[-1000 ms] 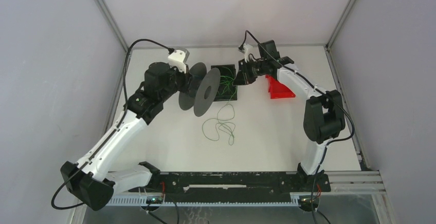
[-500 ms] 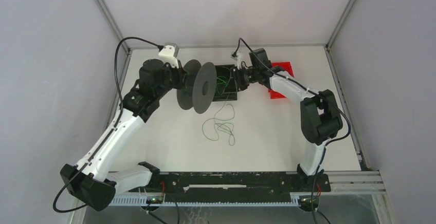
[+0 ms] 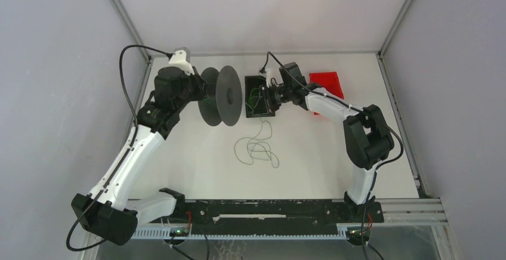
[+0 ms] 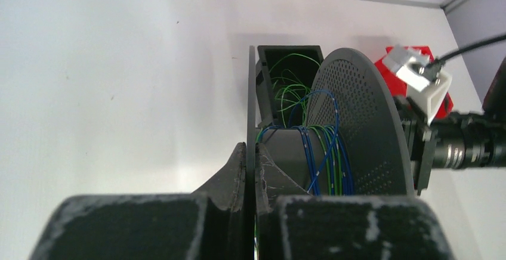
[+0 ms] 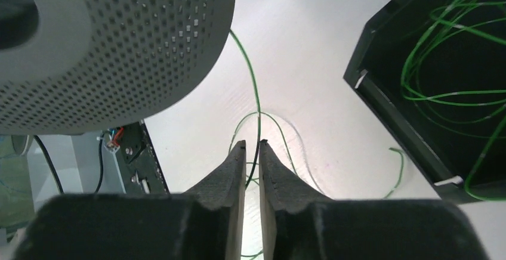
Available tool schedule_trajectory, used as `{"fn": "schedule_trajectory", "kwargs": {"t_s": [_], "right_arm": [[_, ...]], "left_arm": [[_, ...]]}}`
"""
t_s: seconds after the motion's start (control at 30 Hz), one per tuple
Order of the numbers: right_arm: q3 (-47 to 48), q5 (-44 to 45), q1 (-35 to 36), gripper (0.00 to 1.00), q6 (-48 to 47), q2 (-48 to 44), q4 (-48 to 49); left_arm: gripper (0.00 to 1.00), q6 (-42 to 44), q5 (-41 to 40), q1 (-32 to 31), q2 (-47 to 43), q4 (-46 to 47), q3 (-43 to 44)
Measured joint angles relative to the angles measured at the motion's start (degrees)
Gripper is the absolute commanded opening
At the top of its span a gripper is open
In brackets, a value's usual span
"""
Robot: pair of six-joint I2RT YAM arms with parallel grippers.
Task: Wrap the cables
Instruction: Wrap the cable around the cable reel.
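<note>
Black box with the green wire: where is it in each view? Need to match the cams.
Top external: black box upper centre, just right of the spool.
Left wrist: box upper centre, partly hidden behind the spool.
Right wrist: box at right edge, one corner only.
Shared landmark: the spool's perforated grey flange, top left in right wrist.

We can make out no legible text, label, brand, number or sign in any of these views.
</note>
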Motion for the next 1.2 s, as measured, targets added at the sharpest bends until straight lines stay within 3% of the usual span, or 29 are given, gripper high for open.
{"fn": "schedule_trajectory", "kwargs": {"t_s": [0.27, 0.77, 1.2], "right_arm": [[-0.72, 0.04, 5.55, 0.15, 0.15, 2.64, 0.44], [-4.28, -5.05, 11.37, 0.20, 0.79, 2.89, 2.93], [-4.92, -5.49, 13.20, 0.00, -2.21, -5.20, 2.32]], "left_arm": [[0.00, -5.11, -3.65, 2.12, 0.09, -1.22, 0.31], [0.00, -6.99, -11.98, 2.69, 1.64, -1.70, 2.89], [0.00, -6.34, -14.95, 3.04, 2.95, -1.57, 3.08]]}}
